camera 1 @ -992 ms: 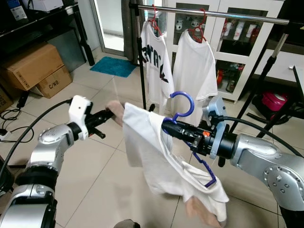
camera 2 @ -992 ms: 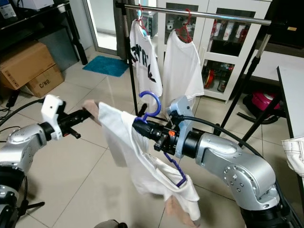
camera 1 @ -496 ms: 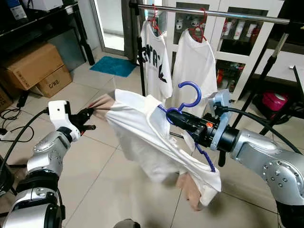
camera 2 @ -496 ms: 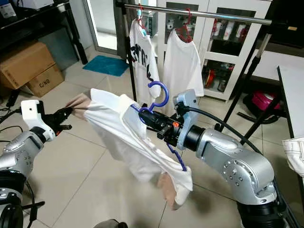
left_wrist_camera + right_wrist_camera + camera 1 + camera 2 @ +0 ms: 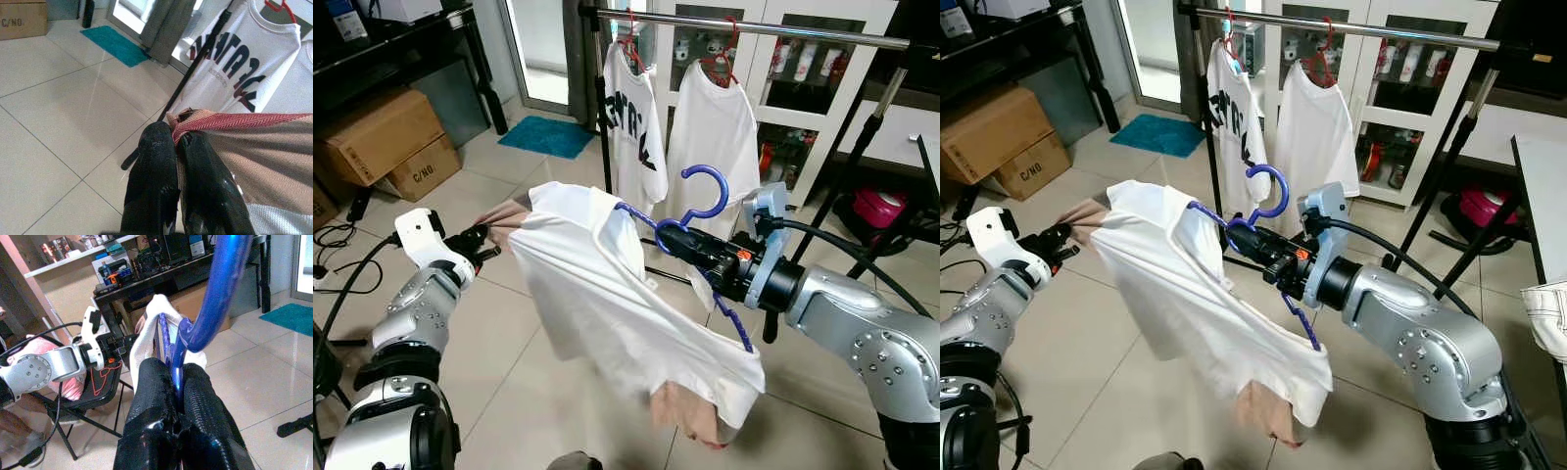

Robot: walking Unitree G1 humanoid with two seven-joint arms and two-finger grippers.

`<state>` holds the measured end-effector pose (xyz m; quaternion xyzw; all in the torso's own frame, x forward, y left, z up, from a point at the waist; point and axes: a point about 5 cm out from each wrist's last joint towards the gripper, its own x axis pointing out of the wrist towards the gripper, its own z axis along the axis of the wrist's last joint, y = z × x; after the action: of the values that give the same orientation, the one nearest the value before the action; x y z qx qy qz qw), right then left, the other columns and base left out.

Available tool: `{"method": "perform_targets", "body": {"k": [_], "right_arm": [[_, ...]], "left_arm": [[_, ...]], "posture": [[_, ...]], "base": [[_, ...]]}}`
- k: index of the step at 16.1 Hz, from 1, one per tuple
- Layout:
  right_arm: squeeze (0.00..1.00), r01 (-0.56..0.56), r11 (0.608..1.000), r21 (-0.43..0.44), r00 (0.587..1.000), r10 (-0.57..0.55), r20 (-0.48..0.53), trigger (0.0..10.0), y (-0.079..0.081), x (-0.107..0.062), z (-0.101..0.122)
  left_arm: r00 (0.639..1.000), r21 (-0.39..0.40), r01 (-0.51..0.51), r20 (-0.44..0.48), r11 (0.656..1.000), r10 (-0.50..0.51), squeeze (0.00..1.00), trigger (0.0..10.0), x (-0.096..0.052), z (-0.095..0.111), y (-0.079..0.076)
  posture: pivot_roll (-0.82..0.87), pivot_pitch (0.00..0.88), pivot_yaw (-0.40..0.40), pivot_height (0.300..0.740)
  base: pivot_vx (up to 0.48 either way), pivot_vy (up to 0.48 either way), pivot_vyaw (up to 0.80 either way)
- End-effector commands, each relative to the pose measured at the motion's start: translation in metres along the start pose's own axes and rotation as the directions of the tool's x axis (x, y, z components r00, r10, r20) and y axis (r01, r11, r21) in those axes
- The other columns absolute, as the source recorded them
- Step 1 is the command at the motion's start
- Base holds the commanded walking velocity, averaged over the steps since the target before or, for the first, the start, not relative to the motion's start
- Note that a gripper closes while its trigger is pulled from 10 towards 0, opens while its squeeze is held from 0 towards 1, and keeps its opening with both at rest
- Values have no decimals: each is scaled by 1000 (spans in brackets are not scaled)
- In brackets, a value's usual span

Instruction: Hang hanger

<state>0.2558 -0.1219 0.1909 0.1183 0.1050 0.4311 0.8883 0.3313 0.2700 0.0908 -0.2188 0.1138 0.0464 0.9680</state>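
Blue plastic hanger [image 5: 700,211], threaded into a white T-shirt with tan sleeves [image 5: 607,304], is held up in the air in front of the clothes rack [image 5: 744,24], below the rack's horizontal bar and not touching it. Its hook stands upright, curling toward the rack. The right gripper [image 5: 668,240] is clamped on the hanger's neck just under the hook; in the right wrist view both black fingers [image 5: 151,391] press against the blue stem from either side.

The shirt drapes from the hanger away from the rack: one shoulder end of the hanger pokes out near the collar, the other slants down past the right forearm, and the cloth falls to a tan sleeve hanging lowest above the tiled floor [image 5: 509,343].

The left gripper [image 5: 480,238] sits at the left side of the shirt, its fingers closed on the edge of the other tan sleeve, pulling the cloth out sideways. In the left wrist view the two fingers [image 5: 156,161] pinch the sleeve's red herringbone hem.

On the rack itself hang two white T-shirts on red hangers: a printed one [image 5: 628,122] with dark lettering beside the rack's upright pole, and a plain one [image 5: 715,147] next to it, directly behind the blue hook. Behind the rack stands a white cabinet [image 5: 803,88] with glass doors. Cardboard boxes [image 5: 386,142] and a teal mat [image 5: 546,137] lie on the floor to the rack's left.
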Motion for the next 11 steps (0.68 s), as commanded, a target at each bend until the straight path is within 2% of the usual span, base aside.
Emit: {"method": "perform_targets", "body": {"k": [1, 3, 4, 5, 6, 7, 8, 9, 10, 11], "right_arm": [[0, 41, 999, -25, 998, -40, 51, 10000, -5, -5, 13], [0, 43, 999, -24, 998, -42, 52, 10000, -5, -5, 13], [0, 44, 999, -29, 998, -42, 46, 10000, -5, -5, 12], [0, 65, 997, -47, 997, -64, 30, 10000, -7, -4, 11], [0, 75, 996, -53, 997, -74, 26, 10000, -8, -4, 11], [0, 119, 990, -80, 993, -119, 9, 10000, -13, -4, 10], [0, 162, 980, -115, 986, -164, -8, 10000, -18, -4, 10], [0, 192, 966, -172, 980, -199, -26, 10000, -21, -3, 9], [0, 209, 957, -199, 975, -221, -37, 10000, -23, -2, 8], [0, 242, 951, -190, 967, -253, -32, 10000, -25, 1, 8]], "left_arm": [[998, -9, -68, 2, 998, 68, 0, 0, -3, 3, 11], [1000, 54, 21, -1, 998, -21, 0, 0, -1, 2, -1], [996, 97, 87, -1, 991, -87, 0, 10000, 0, 4, -10], [985, 163, 169, -7, 972, -170, 898, 10000, -1, 8, -18], [982, 188, 185, -9, 965, -186, 898, 10000, -2, 9, -19], [968, 274, 245, -24, 930, -248, 1000, 10000, -4, 14, -23], [954, 405, 291, -58, 867, -293, 1000, 10000, -6, 20, -26], [937, 510, 338, -108, 791, -331, 1000, 10000, -8, 24, -29], [920, 606, 376, -157, 701, -359, 1000, 10000, -9, 26, -32], [879, 715, 448, -240, 537, -413, 1000, 10000, -13, 27, -42]], "posture": [[-93, 0, 92, 740], [-92, 0, 92, 740], [-92, 0, 91, 740], [-94, 0, 93, 740], [-94, 0, 93, 740], [-94, 0, 92, 740], [-94, 0, 90, 740], [-93, 0, 89, 740], [-92, 0, 88, 740], [-90, 0, 86, 740]], "base": [[0, 0, 0], [0, 0, 0], [0, 0, 0], [0, 0, 0], [0, 0, 0], [0, 0, 0], [0, 0, 0], [0, 0, 0], [0, 0, 0], [0, 0, 0]]}}
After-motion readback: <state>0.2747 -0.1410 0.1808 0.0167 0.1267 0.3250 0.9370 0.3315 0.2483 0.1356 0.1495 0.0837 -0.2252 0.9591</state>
